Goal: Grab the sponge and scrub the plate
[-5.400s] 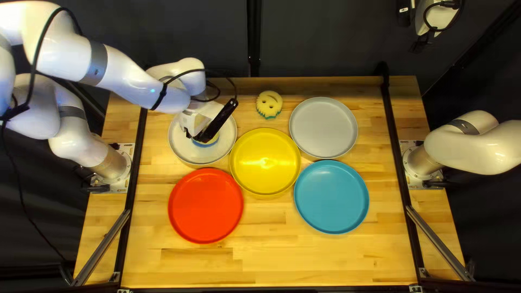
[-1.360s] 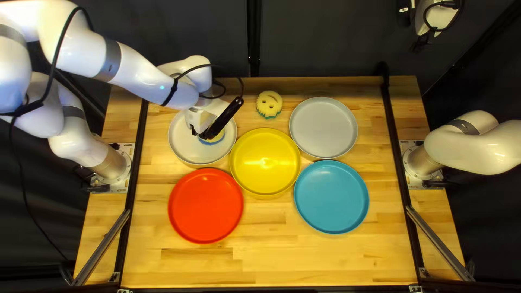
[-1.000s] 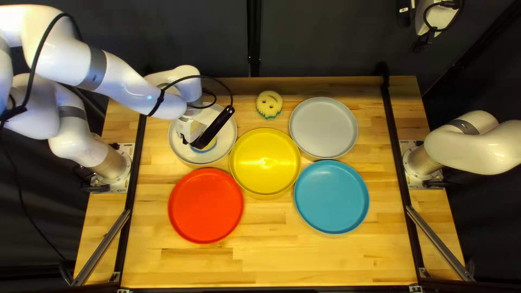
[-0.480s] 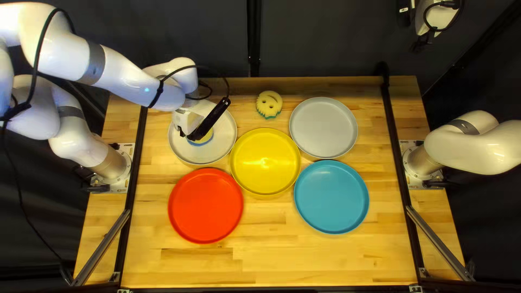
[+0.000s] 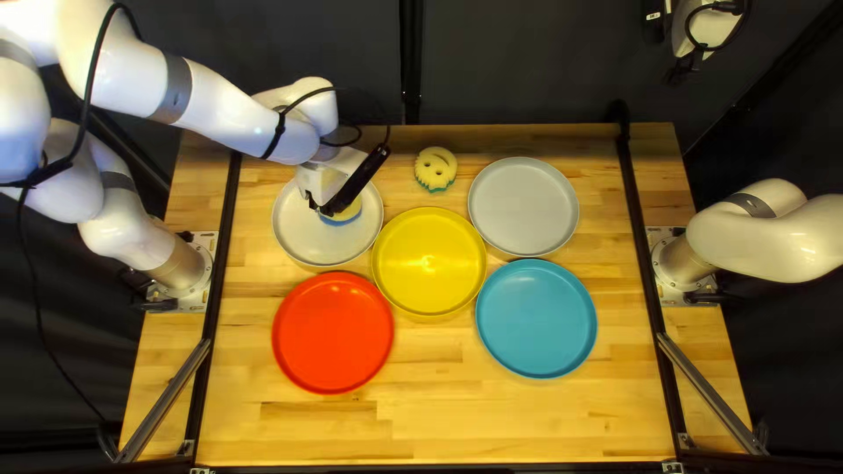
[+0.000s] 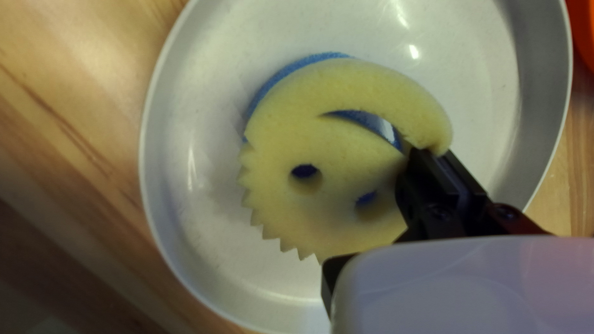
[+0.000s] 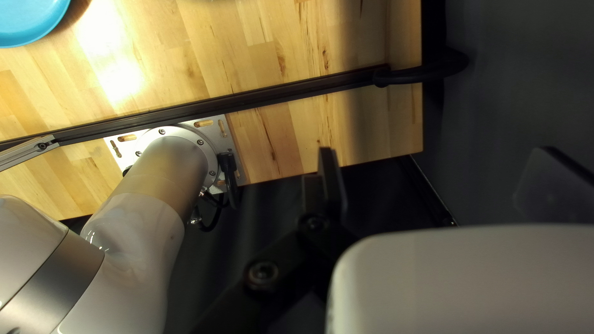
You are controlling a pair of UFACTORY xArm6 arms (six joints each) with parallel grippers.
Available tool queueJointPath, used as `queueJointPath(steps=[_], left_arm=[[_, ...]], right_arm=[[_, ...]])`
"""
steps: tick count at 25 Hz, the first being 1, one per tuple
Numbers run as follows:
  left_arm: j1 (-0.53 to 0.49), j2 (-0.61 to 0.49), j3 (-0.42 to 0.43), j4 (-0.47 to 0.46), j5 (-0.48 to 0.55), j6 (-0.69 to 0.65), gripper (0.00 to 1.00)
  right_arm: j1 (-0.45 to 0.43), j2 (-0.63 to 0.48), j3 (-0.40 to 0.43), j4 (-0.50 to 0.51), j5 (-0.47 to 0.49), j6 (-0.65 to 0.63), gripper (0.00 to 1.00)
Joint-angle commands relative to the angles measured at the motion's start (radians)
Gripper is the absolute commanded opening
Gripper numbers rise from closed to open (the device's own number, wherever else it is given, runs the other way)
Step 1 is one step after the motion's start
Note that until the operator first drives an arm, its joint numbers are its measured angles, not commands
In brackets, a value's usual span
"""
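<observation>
At the desk's (image 5: 421, 421) far left, the left hand (image 5: 327, 212) is clamped on the yellow-and-blue sponge (image 5: 351, 211), apparently against the white plate (image 5: 303, 239), while the right hand (image 5: 709, 30) is spread apart.

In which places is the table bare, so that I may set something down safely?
In the top left view, table is bare between the red and blue plates and the near edge, and between the grey plate and right rail. Crowded: the white plate, with my left arm and a sponge over it.
</observation>
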Motion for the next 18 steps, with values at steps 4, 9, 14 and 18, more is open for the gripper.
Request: queueJointPath(steps=[4, 9, 14, 18], left_arm=[[-0.006, -0.135, 0.130, 0.020, 0.008, -0.041, 0.00], [0.002, -0.189, 0.175, 0.028, 0.021, -0.056, 0.00], [-0.027, -0.143, 0.162, 0.010, -0.012, -0.062, 0.00], [-0.051, -0.101, 0.125, 0.000, -0.024, -0.066, 0.00]], right_arm=[[0.000, 0.000, 0.000, 0.000, 0.000, 0.000, 1.00], [0.000, 0.000, 0.000, 0.000, 0.000, 0.000, 1.00], [0.000, 0.000, 0.000, 0.000, 0.000, 0.000, 1.00], [0.000, 0.000, 0.000, 0.000, 0.000, 0.000, 1.00]])
